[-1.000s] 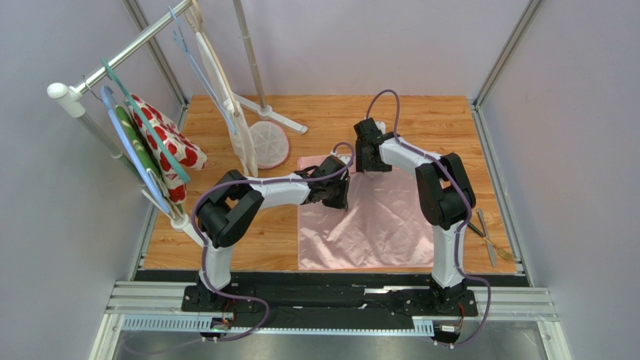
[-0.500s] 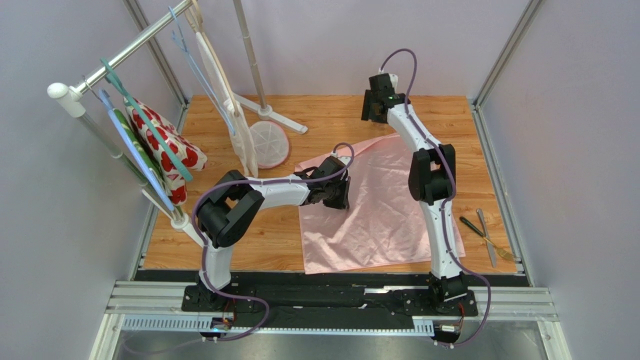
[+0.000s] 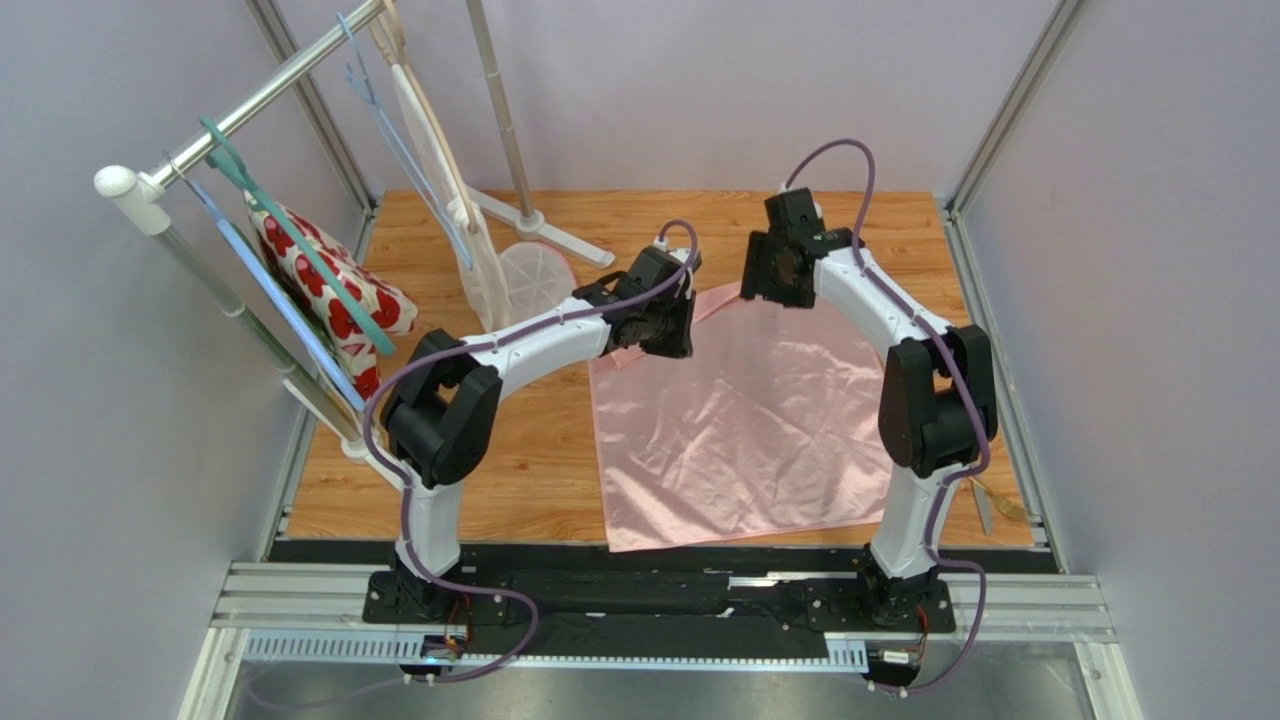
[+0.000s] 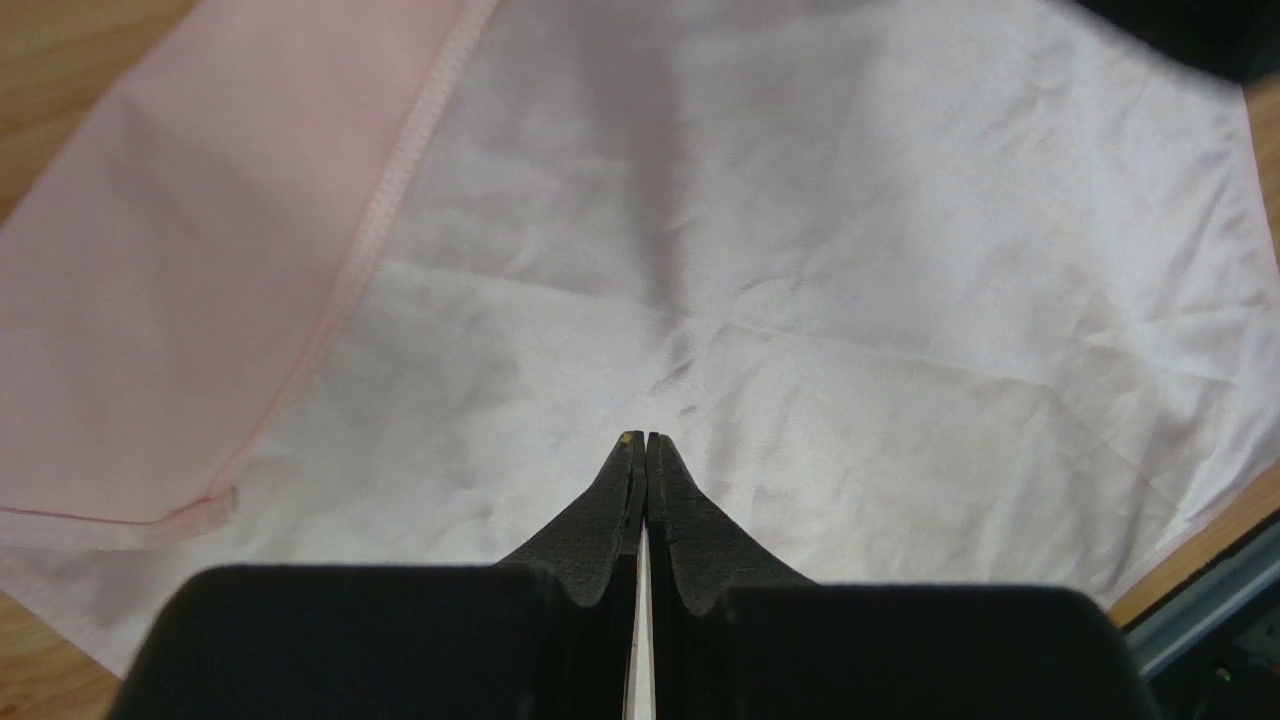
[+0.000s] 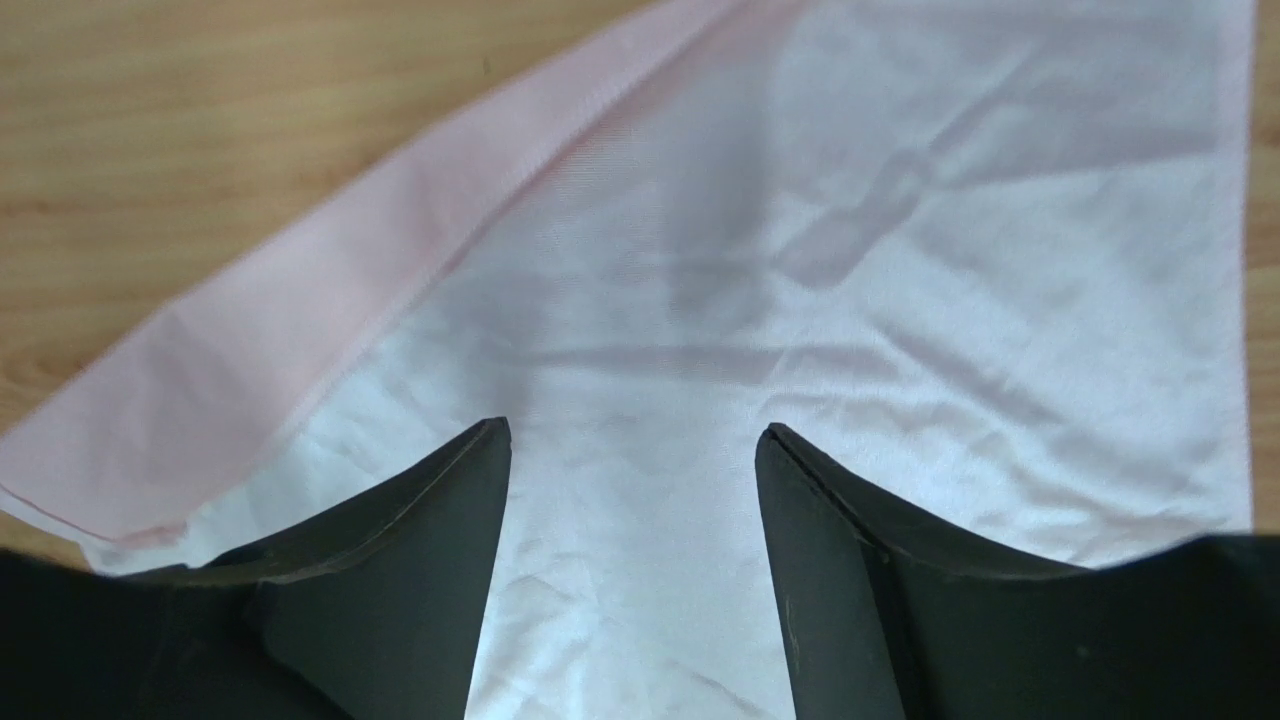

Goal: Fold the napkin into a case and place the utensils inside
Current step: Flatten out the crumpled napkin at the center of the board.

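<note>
Wooden tabletop [image 3: 511, 465] inside a grey-walled cell. A metal clothes rack [image 3: 248, 102] stands at the far left with several hangers on it, and a white cloth with red flowers [image 3: 323, 285] hangs low on it. The napkin [image 3: 736, 420], plain light pink, lies spread out flat and wrinkled on the tabletop between the two arms, nearer the right side, its near edge close to the tabletop's front. Along its far-left edge a strip is turned over onto the cloth, showing a deeper pink face and a stitched hem. It is not folded into a case. Both arms reach out to that far edge. The left end effector [image 4: 646, 438] is above the far-left part beside the turned-over strip, jaws pressed together; I cannot tell whether the tips touch the cloth. The right end effector [image 5: 631, 435] is above the far corner, jaws wide apart with cloth showing between them and gripping nothing. The utensils [image 3: 1004, 513] are on the tabletop at the right edge, off the napkin and mostly hidden behind the right arm.
</note>
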